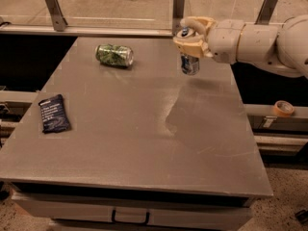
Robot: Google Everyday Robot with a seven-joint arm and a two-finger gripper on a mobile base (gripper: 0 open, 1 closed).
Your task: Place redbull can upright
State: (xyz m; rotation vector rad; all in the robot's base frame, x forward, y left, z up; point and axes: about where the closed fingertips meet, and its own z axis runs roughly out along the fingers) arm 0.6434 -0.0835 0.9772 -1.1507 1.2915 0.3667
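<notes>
The redbull can (189,64), slim and silver with blue markings, hangs upright in my gripper (188,37) above the far right part of the grey table (144,129). Its shiny top shows between the cream fingers (192,24). The can's base is a little above the table surface. The gripper is shut on the can's upper part, and the white arm reaches in from the right.
A wider green-patterned can (114,55) lies on its side at the far left of the table. A dark blue packet (53,113) lies flat near the left edge. A roll of tape (282,108) sits on a ledge to the right.
</notes>
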